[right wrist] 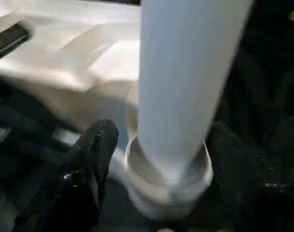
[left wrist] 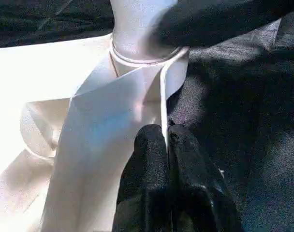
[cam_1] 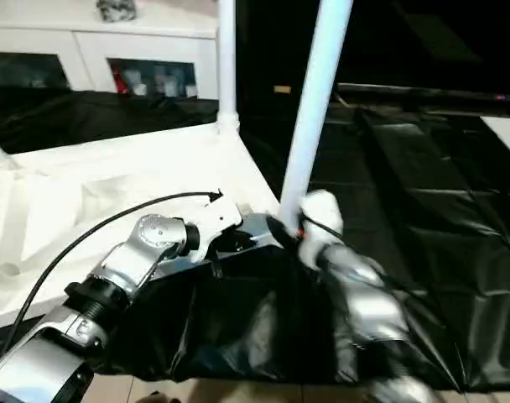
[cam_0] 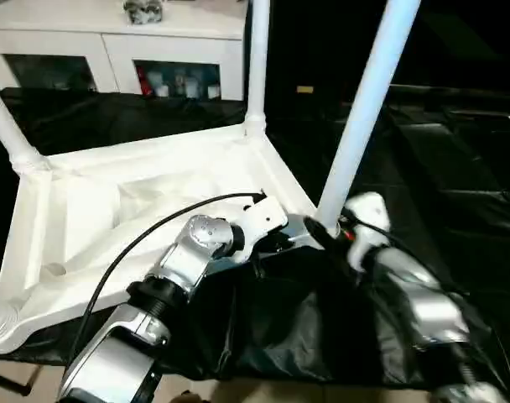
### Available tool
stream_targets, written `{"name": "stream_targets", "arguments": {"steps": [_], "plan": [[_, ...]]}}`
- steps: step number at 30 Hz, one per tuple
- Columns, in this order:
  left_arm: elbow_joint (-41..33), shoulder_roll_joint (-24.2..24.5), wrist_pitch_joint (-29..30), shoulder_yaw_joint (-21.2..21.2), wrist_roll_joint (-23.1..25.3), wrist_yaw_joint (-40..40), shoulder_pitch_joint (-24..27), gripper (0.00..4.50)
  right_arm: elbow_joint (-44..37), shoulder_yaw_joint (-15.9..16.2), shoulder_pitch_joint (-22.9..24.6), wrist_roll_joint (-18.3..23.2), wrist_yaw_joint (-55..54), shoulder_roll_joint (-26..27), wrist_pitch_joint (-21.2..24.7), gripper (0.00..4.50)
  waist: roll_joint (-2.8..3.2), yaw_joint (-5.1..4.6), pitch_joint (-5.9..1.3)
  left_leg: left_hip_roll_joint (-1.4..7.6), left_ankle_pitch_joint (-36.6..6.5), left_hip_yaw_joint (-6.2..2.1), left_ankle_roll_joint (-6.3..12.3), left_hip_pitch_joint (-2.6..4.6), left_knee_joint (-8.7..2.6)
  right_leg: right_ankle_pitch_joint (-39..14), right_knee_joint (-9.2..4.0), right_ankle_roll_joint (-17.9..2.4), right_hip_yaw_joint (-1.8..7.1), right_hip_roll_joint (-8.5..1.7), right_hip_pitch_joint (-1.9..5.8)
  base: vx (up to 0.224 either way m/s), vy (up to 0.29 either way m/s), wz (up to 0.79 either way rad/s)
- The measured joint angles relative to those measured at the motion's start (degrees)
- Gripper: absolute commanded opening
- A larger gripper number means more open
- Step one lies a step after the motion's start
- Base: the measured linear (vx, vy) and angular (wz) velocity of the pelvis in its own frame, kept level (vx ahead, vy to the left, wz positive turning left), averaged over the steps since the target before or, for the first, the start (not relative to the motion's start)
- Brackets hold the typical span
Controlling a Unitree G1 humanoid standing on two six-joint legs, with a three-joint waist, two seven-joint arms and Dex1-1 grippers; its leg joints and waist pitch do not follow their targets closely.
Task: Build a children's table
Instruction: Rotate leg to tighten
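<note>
At centre right of the left eye view, leans a white tube leg, long axis steep, foot in the near corner socket of the upturned tabletop. Straddling that foot, the right gripper, fingers spread either side, apparently clear of it. Nearer by far than the left gripper, clenched on the tabletop's edge just below the socket.
</note>
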Motion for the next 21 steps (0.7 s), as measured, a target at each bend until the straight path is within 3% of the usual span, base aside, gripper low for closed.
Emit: {"name": "stream_targets", "arguments": {"steps": [7, 10, 15, 17, 21], "plan": [[0.5, 0.1, -2.4, -0.2, 1.1, 1.3, 0.0, 0.00, -6.8, -1.5, 7.5, 6.2, 13.1, -8.1, 3.7, 3.15, 0.21, 0.40, 0.04, -0.03, 0.0, 0.00, 0.01, -0.08, -0.01, -0.1, -0.11, 0.1, -0.02, -0.03, -0.03, 0.000, 0.000, 0.00], [-0.2, 0.6, -2.2, 0.7, -0.3, 0.4, 0.6, 0.59, -8.2, -2.6, 8.6, 8.0, 14.8, -10.3, 5.2, 3.19, 0.19, 0.21, 0.06, -0.01, 0.0, -0.03, 0.01, -0.07, -0.02, -0.1, -0.08, 0.1, -0.06, -0.02, -0.07, 0.000, 0.000, 0.00], [-6.3, 2.5, 0.2, 3.1, -4.1, -2.3, 1.3, 0.85, -10.1, -1.8, 8.9, 9.2, 15.1, -8.7, 5.8, 3.19, 0.09, 0.08, 0.11, 0.03, 0.0, -0.10, 0.01, -0.10, -0.05, -0.1, -0.05, 0.1, -0.15, 0.00, -0.11, 0.000, 0.000, 0.00], [-11.2, 7.1, 3.9, 3.7, -6.1, -6.9, 2.5, 1.08, -9.7, -0.7, 6.3, 9.3, 13.4, -5.1, 5.8, 3.19, 0.00, -0.52, 0.17, 0.02, 0.0, -0.16, 0.00, -0.18, -0.08, 0.0, 0.03, 0.1, -0.18, 0.01, -0.20, 0.000, 0.000, 0.00], [-15.8, 12.4, 8.2, 4.6, -7.8, -12.3, 4.9, 1.34, -9.6, 1.3, 5.0, 9.3, 13.0, -3.7, 5.8, 3.19, -0.13, -0.27, 0.20, 0.00, 0.0, -0.18, -0.01, -0.07, -0.08, -0.1, -0.03, 0.1, -0.15, 0.01, -0.21, 0.000, 0.000, 0.00]]}}
